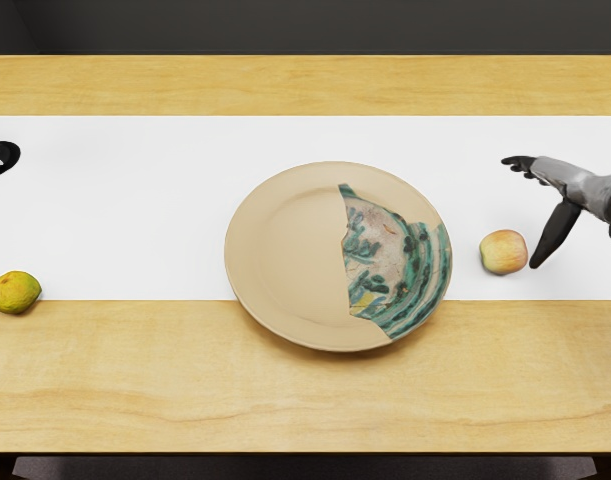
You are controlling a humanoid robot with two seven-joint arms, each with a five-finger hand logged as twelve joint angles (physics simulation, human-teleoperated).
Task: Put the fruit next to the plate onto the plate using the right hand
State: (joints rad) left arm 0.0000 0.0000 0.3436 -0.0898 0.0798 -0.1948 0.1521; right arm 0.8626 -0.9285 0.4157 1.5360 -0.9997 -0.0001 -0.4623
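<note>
Right hand [570, 188], right edge: fingers spread, empty, beside round red-yellow apple [503, 252] by tan ceramic plate [285, 250]; left hand [0, 157], left edge, grip unreadable.

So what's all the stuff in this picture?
plate: one, tan with a green patterned part on its right side, middle of the table
apple: one, yellow-red, just right of the plate, not touching it
lemon: one, yellow-green, far left, near the picture's edge
strip: one, white, across the table under the plate and both fruits
table: one, light wood, fills the view
right hand: one, grey and black, right edge, above the apple in the picture, fingers spread, holding nothing
left hand: one, black, only a bit shows at the left edge
</note>
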